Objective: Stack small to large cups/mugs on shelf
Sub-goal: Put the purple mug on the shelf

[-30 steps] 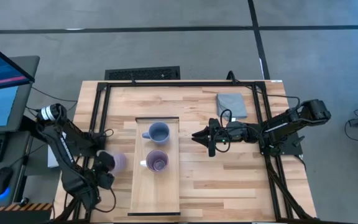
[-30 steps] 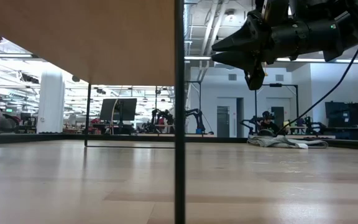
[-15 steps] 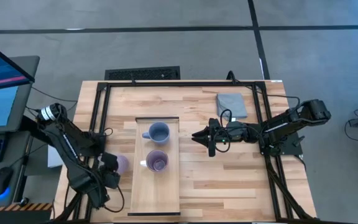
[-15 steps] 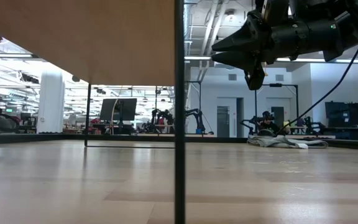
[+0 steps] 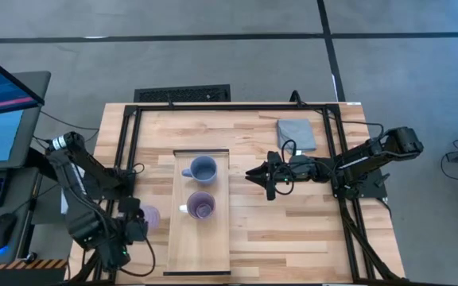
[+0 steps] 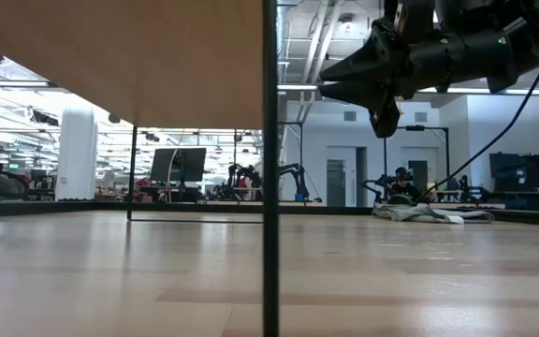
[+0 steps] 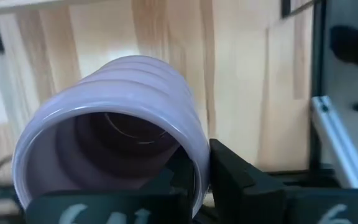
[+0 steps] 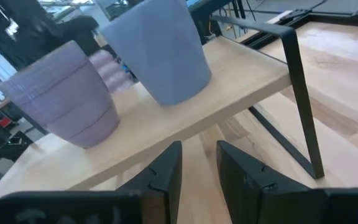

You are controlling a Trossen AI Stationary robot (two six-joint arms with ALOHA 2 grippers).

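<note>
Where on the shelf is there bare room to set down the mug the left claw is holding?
The shelf is bare along its near stretch, from the purple mug to its near end. The far half is crowded: the blue mug sits close behind the purple one. The left claw holds the lavender mug beside the shelf's left edge.

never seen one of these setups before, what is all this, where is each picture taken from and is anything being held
It is a two-armed robot working at a wooden table. One picture looks straight down, one looks level across the tabletop, and two come from cameras on the arms' wrists.

On the table stands a pale wooden shelf carrying a blue-grey mug and a purple mug. A folded grey cloth lies near the far edge.

The left gripper, beside the shelf, is shut on the rim of a third, lavender mug. The right gripper waits above the table on the shelf's other side, fingers apart, holding nothing.
</note>
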